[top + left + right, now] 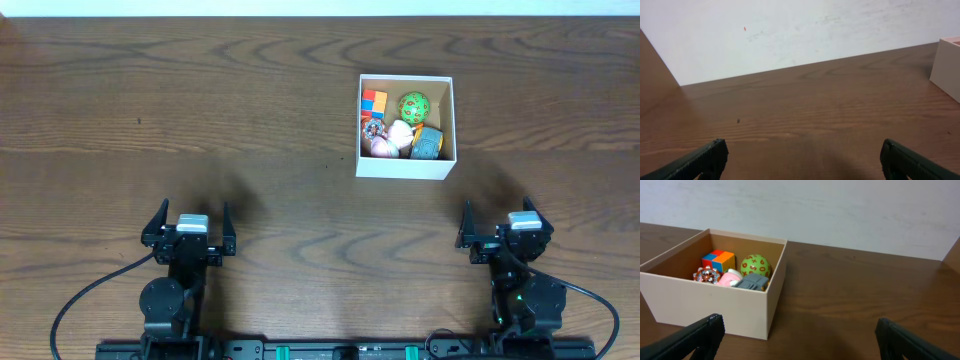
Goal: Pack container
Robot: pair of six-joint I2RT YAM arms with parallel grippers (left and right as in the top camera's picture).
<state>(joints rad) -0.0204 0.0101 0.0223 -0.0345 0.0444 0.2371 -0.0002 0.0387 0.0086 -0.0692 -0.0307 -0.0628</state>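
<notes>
Both claws are spread wide with nothing between the fingers. The left claw (194,216) is raised above the near edge of the dark brown wood-grain table (200,100), and the right claw (498,222) is parked the same way on the other side.

The square white cardboard container with the brown inside (405,167) is out ahead of the right claw, a bit to its left and well apart from both. From the right wrist view it's sitting flat with its top open.

Packed inside, all crowded together:
- a green ball with orange markings (413,105)
- an orange, blue and red cube (374,101)
- a shiny round multicoloured toy (373,128)
- a pink and white lump (392,140)
- a grey-blue block (428,145)
</notes>
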